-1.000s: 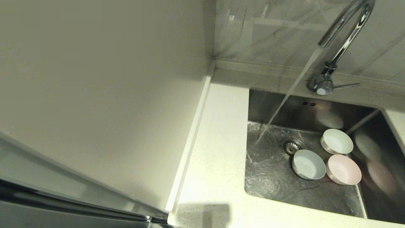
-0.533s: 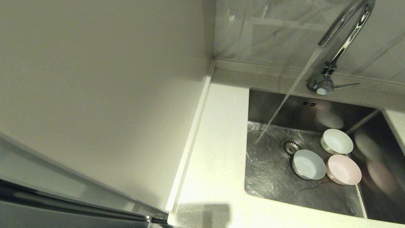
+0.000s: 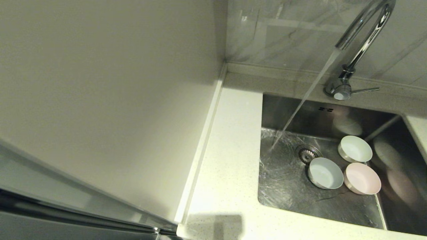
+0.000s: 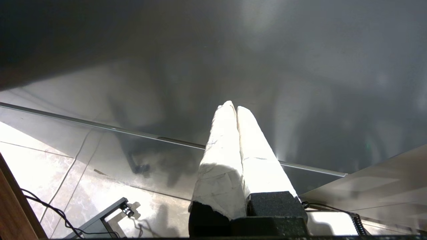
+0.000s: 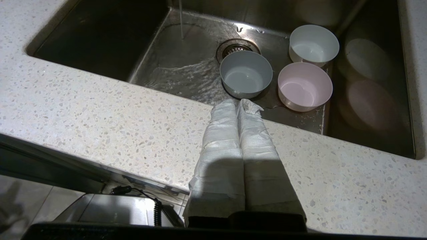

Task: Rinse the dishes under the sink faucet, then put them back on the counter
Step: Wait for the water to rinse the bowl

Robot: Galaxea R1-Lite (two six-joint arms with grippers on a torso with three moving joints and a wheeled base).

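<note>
Three small bowls stand upright on the floor of the steel sink (image 3: 287, 193): a white bowl (image 3: 355, 148) (image 5: 313, 44) at the back, a pale blue-grey bowl (image 3: 326, 173) (image 5: 246, 74) beside the drain (image 3: 309, 153), and a pale pink bowl (image 3: 362, 178) (image 5: 305, 86) to its right. The chrome faucet (image 3: 362, 40) pours a stream of water (image 3: 300, 106) onto the sink floor left of the drain, clear of the bowls. My right gripper (image 5: 237, 103) is shut and empty, held above the front strip of counter (image 5: 100, 110), short of the blue-grey bowl. My left gripper (image 4: 233, 106) is shut and empty, low beside a shiny cabinet front.
The speckled counter (image 3: 227, 166) runs along the sink's left side and front, with a raised rim (image 3: 200, 150) against a tall pale wall panel. A marbled backsplash (image 3: 283, 33) stands behind the faucet, whose lever (image 3: 365, 89) points right. Cables lie on the floor below the counter edge (image 5: 140, 196).
Only the ripples of water on the sink floor shift. The bowls and the faucet stay where they were.
</note>
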